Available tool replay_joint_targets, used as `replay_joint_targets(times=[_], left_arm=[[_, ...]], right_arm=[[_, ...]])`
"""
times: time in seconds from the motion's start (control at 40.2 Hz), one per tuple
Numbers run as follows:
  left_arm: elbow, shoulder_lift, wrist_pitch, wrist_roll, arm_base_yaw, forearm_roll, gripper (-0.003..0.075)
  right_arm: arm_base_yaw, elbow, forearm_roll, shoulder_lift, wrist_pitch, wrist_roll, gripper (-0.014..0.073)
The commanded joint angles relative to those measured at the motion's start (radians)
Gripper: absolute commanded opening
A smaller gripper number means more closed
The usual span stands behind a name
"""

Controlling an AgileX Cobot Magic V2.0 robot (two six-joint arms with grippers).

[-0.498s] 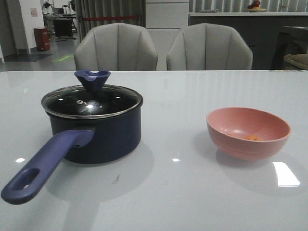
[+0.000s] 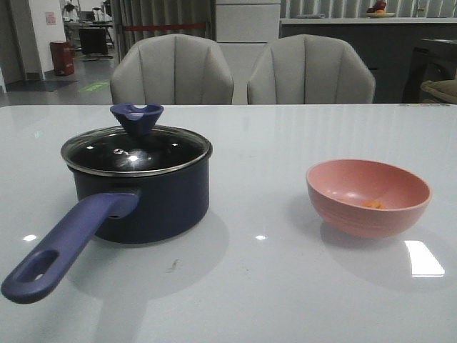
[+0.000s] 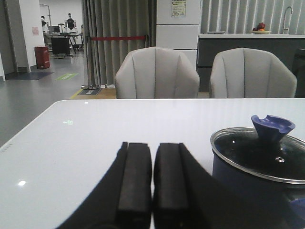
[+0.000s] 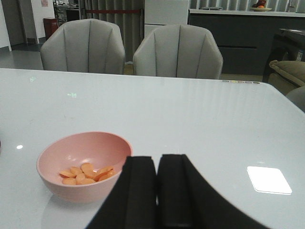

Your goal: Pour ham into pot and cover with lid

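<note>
With the lid [image 2: 136, 148] sitting on the pot [image 2: 143, 196] at the desk's [image 2: 257, 286] left, the ham [image 4: 86, 173] lies in the pink bowl [image 2: 368, 197] well to its right, both grippers' [image 3: 152, 179] [image 4: 158, 186] jaws closed on nothing.

Table [image 2: 285, 136]: white, glossy, w/ light reflections. Items directly on it:
- Pot [image 2: 153, 204], left side; navy, handle toward near left edge; lid [image 2: 136, 150] seated on rim.
- Bowl [image 2: 368, 196], right side; pink, upright, holds ham [image 2: 371, 204].
Pot & bowl well apart, bare tabletop btwn.
</note>
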Motion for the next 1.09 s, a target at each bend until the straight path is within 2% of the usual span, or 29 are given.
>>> replay_joint_targets(times=[0.0, 0.249, 0.348, 0.498, 0.572, 0.672, 0.896, 0.995, 1.07], left_arm=[[0.021, -0.019, -0.083, -0.006, 0.002, -0.004, 0.0119], [0.021, -0.019, -0.107, -0.006, 0.002, -0.004, 0.0119], [0.021, -0.019, -0.175, -0.006, 0.002, -0.004, 0.0119], [0.014, -0.019, -0.368, -0.006, 0.002, -0.046, 0.0119], [-0.014, -0.017, -0.392, -0.006, 0.002, -0.058, 0.0119], [-0.096, 0.004, -0.31, -0.006, 0.002, -0.058, 0.0119], [-0.335, 0.209, 0.057, -0.006, 0.002, -0.025, 0.0119], [-0.388, 0.307, 0.136, -0.006, 0.002, -0.025, 0.0119], [-0.392, 0.355, 0.147, -0.006, 0.002, -0.025, 0.0119]], right_arm=[[-0.004, -0.005, -0.012, -0.02, -0.073, -0.003, 0.0145], [-0.004, -0.005, -0.012, -0.02, -0.073, -0.003, 0.0145], [-0.004, -0.005, -0.012, -0.02, -0.073, -0.003, 0.0145], [-0.004, -0.004, -0.012, -0.02, -0.073, -0.003, 0.0145], [-0.004, -0.004, -0.012, -0.02, -0.073, -0.003, 0.0145], [-0.004, -0.004, -0.012, -0.02, -0.073, -0.003, 0.0145], [-0.004, -0.004, -0.012, -0.02, -0.073, -0.003, 0.0145], [-0.004, -0.004, -0.012, -0.02, -0.073, -0.003, 0.0145], [-0.004, -0.004, -0.012, -0.02, -0.073, -0.003, 0.0145]])
